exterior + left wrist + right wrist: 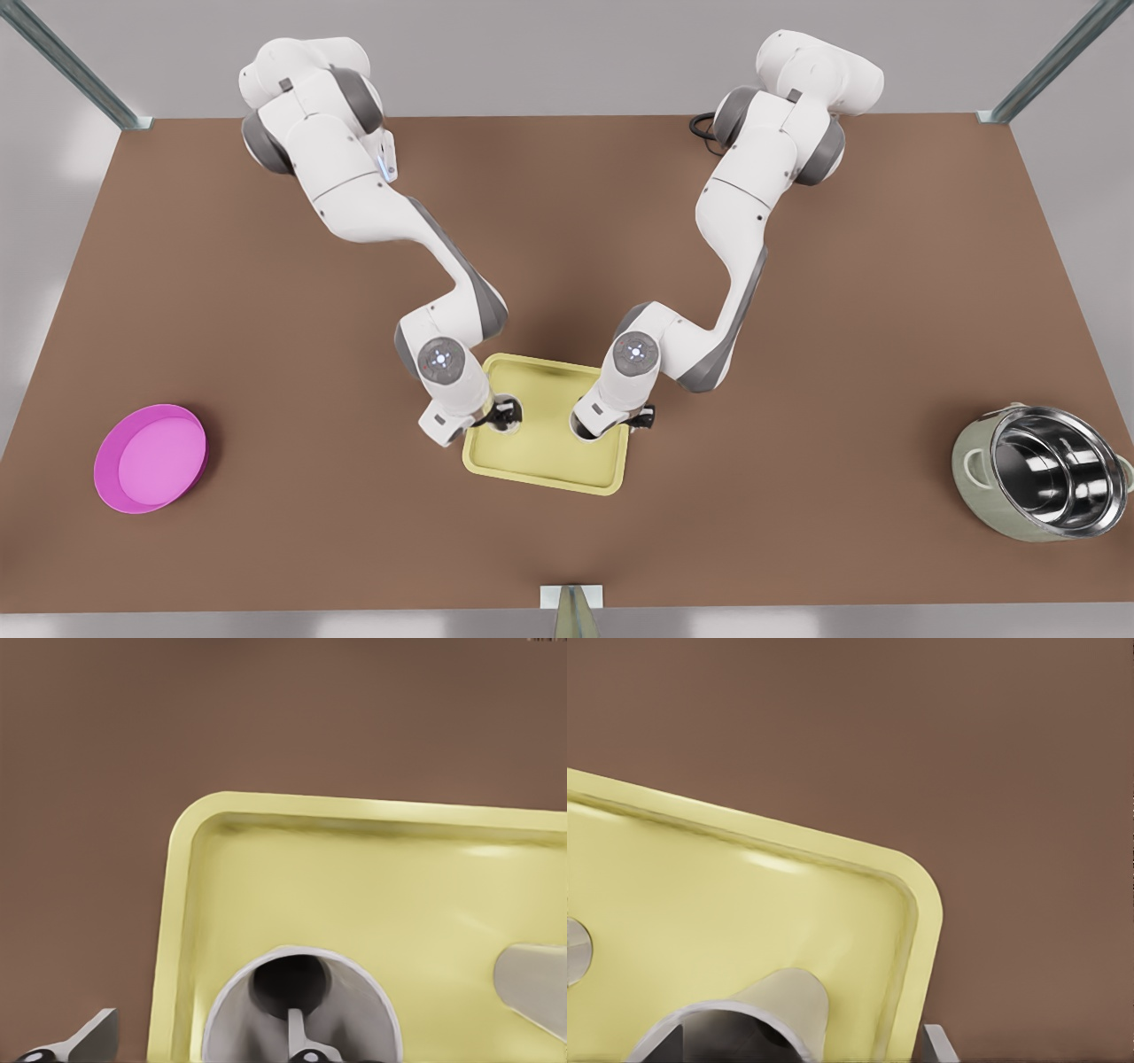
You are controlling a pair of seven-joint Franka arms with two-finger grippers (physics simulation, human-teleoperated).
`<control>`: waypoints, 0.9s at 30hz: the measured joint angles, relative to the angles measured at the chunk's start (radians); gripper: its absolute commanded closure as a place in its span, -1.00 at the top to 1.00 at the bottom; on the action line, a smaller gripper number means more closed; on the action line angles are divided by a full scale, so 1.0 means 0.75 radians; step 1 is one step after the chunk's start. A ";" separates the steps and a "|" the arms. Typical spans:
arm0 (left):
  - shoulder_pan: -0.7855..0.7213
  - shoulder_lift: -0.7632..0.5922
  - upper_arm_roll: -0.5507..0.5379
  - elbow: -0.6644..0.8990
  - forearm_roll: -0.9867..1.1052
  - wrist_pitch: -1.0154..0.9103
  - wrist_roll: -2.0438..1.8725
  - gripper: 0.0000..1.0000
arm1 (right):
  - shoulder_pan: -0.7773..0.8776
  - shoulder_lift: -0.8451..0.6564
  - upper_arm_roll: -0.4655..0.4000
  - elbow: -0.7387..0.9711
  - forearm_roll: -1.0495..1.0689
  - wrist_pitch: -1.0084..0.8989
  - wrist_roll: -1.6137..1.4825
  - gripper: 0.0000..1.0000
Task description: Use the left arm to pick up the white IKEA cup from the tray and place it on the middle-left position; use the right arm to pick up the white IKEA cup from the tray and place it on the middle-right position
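While both arms reach down over the tray (549, 465), which lies at the middle of the brown counter (266, 310), each gripper sits at one of the two white cups standing upright in it. The left gripper (485, 416), on the front view's left, is low at the tray's left edge. Its jaws are open and straddle the wall of the left cup (244, 1010): one finger (299, 1032) is inside the cup, and the other (93, 1041) is out past the tray's rim, apart from the cup. The right gripper (611, 424) is low by the tray's right edge, over the right cup (757, 1010); I cannot tell whether its jaws are open or closed. A pink bowl (151, 458) lies far to the front view's left and a steel pot (1041, 483) far to its right, both well apart from the tray.
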 measured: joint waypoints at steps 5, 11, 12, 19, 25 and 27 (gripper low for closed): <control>-0.002 0.035 -0.007 0.003 -0.003 0.009 -0.031 0.63 | -0.003 -0.033 0.000 -0.035 0.001 -0.052 0.040 1.00; -0.002 0.046 -0.025 0.021 -0.009 0.013 -0.059 -0.26 | 0.015 0.005 0.002 -0.039 0.004 -0.085 0.071 0.23; 0.000 0.043 -0.026 0.023 -0.016 0.012 -0.062 -0.38 | 0.020 0.009 0.002 -0.041 0.004 -0.088 0.076 0.22; 0.028 0.013 -0.028 0.087 -0.050 -0.044 -0.106 -0.99 | 0.015 0.040 0.000 -0.049 0.005 -0.091 0.091 -0.26; 0.480 -0.100 -0.018 0.136 -0.083 -0.275 -0.011 -0.97 | 0.016 0.045 0.000 -0.054 0.010 -0.085 0.087 -0.63; 0.551 -0.062 -0.014 0.137 -0.083 -0.291 0.054 -0.97 | 0.012 0.036 -0.002 -0.050 0.011 -0.084 0.085 -0.62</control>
